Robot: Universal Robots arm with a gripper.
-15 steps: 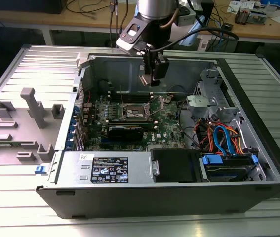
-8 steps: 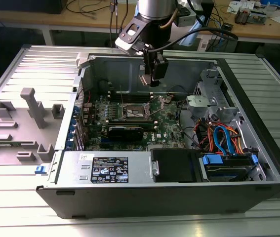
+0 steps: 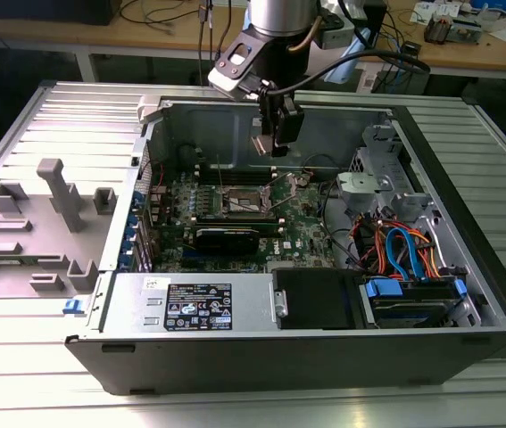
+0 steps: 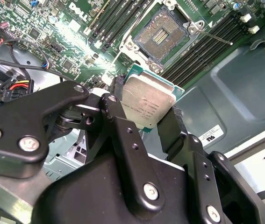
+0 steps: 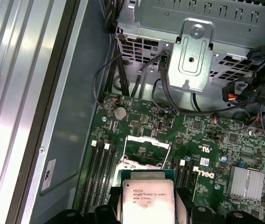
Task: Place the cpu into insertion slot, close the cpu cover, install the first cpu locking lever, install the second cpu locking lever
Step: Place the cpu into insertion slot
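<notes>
Starting at the exterior view's left, a grey plastic fixture [image 3: 56,201] lies on the ribbed table, well apart from the work. Next comes the open computer case [image 3: 235,102].

At frame centre, the insertion slot [image 3: 245,201] sits uncovered on the motherboard [image 3: 311,234]. The first wrist view shows the cpu cover [image 5: 147,140] swung up off it. My gripper [image 3: 276,144] hangs above the slot without touching it. My fingers [image 4: 118,125] are closed narrowly on two opposite edges of the cpu [image 4: 148,105], metal top toward the wrist cameras.

Handling, as I judge it: the cpu is light, thin and rigid. Its smooth edges could slip, and its underside and the slot's contacts are fragile, so grip the edges only.

Clearance: memory slots [image 4: 202,51] lie just beside the slot, and a thin locking lever [image 4: 214,37] projects near its corner. At the exterior view's right, the drive cage [image 3: 364,183] and cables [image 3: 404,250] stand well apart.
</notes>
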